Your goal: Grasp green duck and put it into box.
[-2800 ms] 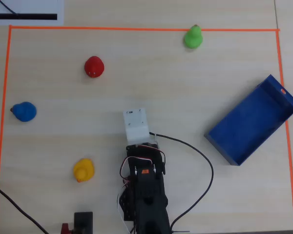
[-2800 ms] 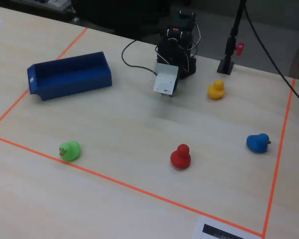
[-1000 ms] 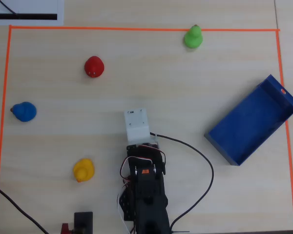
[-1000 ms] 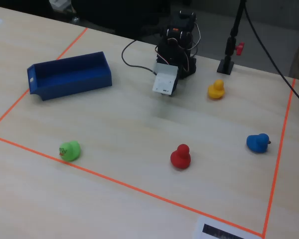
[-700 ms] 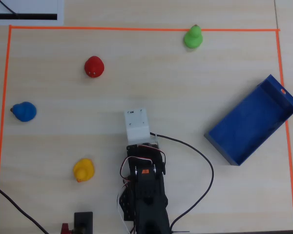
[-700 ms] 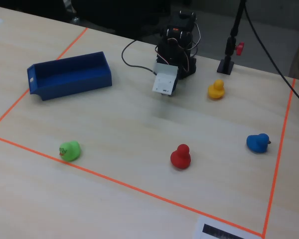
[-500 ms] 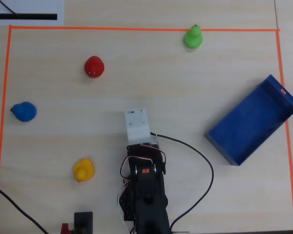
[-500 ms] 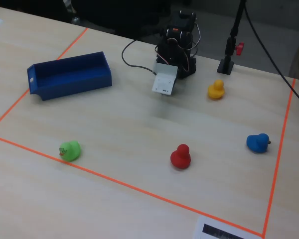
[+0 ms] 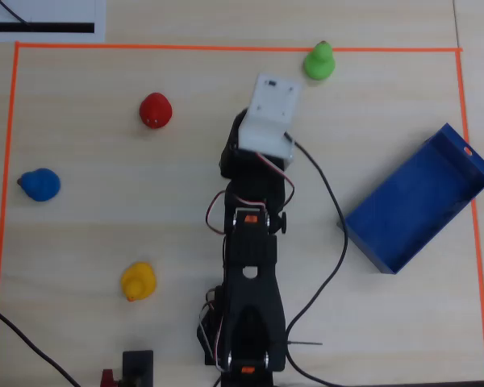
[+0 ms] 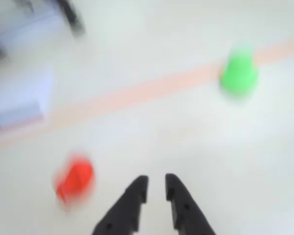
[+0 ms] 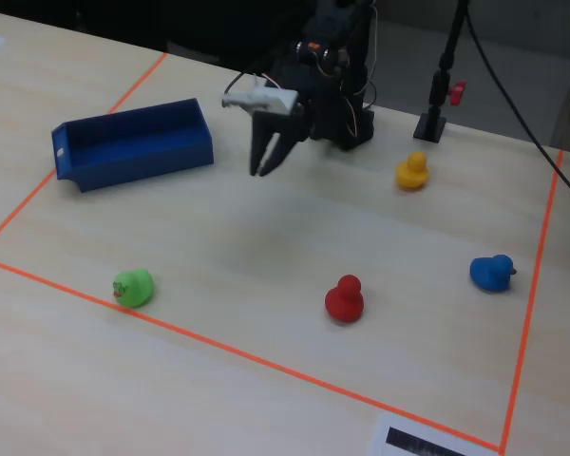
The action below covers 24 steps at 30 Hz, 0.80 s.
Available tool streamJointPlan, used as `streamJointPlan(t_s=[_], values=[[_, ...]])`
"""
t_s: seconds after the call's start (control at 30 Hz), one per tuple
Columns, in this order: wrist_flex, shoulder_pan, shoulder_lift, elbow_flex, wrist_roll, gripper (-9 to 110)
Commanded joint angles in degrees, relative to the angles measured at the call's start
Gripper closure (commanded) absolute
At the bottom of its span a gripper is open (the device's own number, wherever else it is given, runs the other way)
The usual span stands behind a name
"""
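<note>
Approach step, nothing gripped. Hand [image 10: 156,188] hangs above tabletop [image 11: 266,247], fingers narrowly parted, empty. Duck [image 9: 319,62] sits by orange tape line (far corner, well apart from hand). Box [image 9: 419,201] empty. Next: swing toward duck, widen, descend.

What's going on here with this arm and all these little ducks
A single robot arm is hovering over the table with its gripper slightly open and empty. The green duck sits by the orange tape line, untouched, ahead of the gripper in the wrist view. The blue box is empty. Red, yellow and blue ducks sit elsewhere inside the taped area.
</note>
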Motion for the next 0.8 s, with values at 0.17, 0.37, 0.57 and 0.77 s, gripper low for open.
streamJointPlan(t_s=[0.17,0.37,0.57,0.77], values=[[-13.5,7.2,-34.9,-39.3,0.7,87],[-26.5,11.2,-55.5,-54.4,0.2,80],[-35.2,14.0,-70.1,-61.3,-3.1,74],[-30.6,16.5,-80.3,-67.2,-6.1,58]])
